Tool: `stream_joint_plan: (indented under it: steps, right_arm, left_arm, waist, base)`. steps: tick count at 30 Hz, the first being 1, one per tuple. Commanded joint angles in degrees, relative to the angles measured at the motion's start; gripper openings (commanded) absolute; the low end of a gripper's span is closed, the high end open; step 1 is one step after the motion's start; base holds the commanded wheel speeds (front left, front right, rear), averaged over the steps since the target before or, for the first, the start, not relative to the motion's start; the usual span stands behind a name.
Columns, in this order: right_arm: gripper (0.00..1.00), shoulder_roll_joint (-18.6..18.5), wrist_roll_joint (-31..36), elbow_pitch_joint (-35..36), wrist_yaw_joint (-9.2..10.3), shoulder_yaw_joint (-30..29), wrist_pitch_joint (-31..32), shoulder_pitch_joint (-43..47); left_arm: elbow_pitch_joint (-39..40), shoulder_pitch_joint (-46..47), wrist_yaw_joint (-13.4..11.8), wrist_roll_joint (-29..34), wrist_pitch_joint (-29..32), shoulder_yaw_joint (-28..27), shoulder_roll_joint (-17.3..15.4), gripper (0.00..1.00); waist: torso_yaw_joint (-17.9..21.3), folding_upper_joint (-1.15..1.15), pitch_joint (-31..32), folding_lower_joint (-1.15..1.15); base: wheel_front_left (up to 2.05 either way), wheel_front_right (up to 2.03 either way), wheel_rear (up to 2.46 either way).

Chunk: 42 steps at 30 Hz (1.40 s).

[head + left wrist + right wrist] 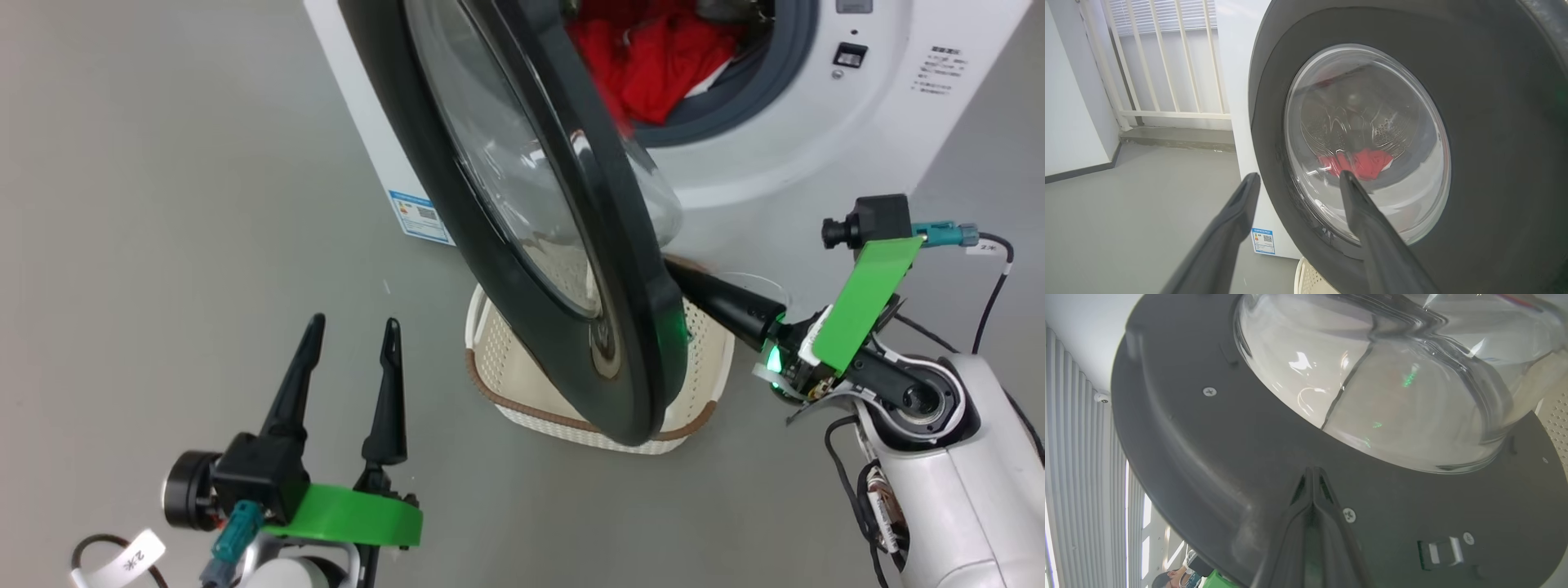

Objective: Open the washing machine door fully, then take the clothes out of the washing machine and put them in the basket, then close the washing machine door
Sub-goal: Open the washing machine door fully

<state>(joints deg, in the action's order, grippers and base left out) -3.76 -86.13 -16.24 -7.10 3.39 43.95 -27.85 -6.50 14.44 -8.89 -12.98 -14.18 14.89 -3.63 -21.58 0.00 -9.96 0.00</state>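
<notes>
Washing machine door (522, 212) part-open: your right hand (1312, 471), fingers closed together with nothing between them, sets its tips on the door's matte black inner ring just below the bulging clear glass bowl, apparently to push it wider. Your left hand (353, 327) hangs spread wide and empty, facing the glossy outer rim, apart from it. Beneath the door sits the cream perforated basket (498, 347), ready on the grey floor (163, 204). Red clothes (653, 65) lie bunched in the washing machine (816, 147) drum mouth, behind its grey rubber ring.
</notes>
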Motion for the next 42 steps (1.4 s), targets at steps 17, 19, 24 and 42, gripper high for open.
stream_joint_plan:
  steps: [17, 19, 24, 42]
  right_arm:
    - [0.00, 0.88, -2.19, 3.01, -0.39, 6.22, -0.01, 2.94]
    - [0.00, 0.88, -2.63, 3.16, -0.39, 6.77, 0.05, 3.32]
    - [0.00, 0.88, -3.21, 3.52, -0.39, 8.27, -0.20, 3.93]
    - [0.00, 0.89, -4.66, 2.28, -0.39, 11.68, -0.89, 3.48]
  left_arm:
    - [1.59, -1.32, -0.82, -1.23, 0.10, -0.57, -1.51, 1.00]
    - [1.66, -1.50, -0.88, -1.27, 0.17, -0.50, -1.63, 1.00]
    - [1.73, -1.86, -1.01, -1.48, 0.33, -0.36, -1.87, 1.00]
    - [3.21, -2.91, -2.02, -2.18, 0.48, 0.02, -2.20, 1.00]
  waist:
    - [-5.62, 0.00, 2.29, 0.00]
    - [-6.05, 0.00, 2.60, 0.00]
    - [-6.93, 0.00, 3.15, 0.00]
    - [-9.75, 0.00, 3.44, 0.00]
  base:
    - [0.00, 0.00, 0.00]
    - [0.00, 0.00, 0.00]
    - [0.00, 0.00, 0.00]
    - [0.00, 0.00, 0.00]
